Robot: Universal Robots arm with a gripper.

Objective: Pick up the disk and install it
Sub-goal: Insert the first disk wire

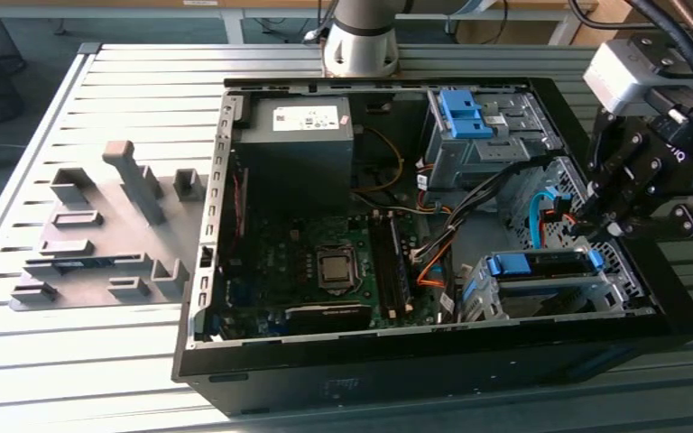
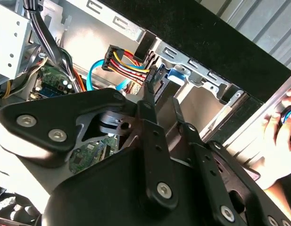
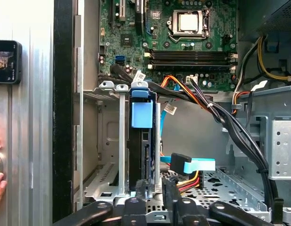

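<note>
The disk point(image 1: 544, 263) sits edge-up in the drive cage point(image 1: 527, 293) at the front corner of the open computer case, on the exterior view's right; its blue carrier frame shows on top. In the first wrist view the disk point(image 3: 140, 150) stands in the cage slot with its blue tab toward the motherboard. My gripper point(image 1: 590, 227) hovers just above the cage's far end. Its two fingers point(image 3: 141, 188) are a narrow gap apart with nothing between them, close to the disk's end. In the second wrist view the gripper point(image 2: 162, 101) points at the blue carrier point(image 2: 176, 74) and the cable plugs beside it.
A grey power-supply box point(image 1: 304, 126) and a second cage with a blue latch point(image 1: 461, 113) stand at the case's back. Bundled cables point(image 3: 230, 122) run beside the cage. A person's hand point(image 2: 279, 122) rests outside the case wall. Grey fixtures point(image 1: 94, 234) lie on the slatted table.
</note>
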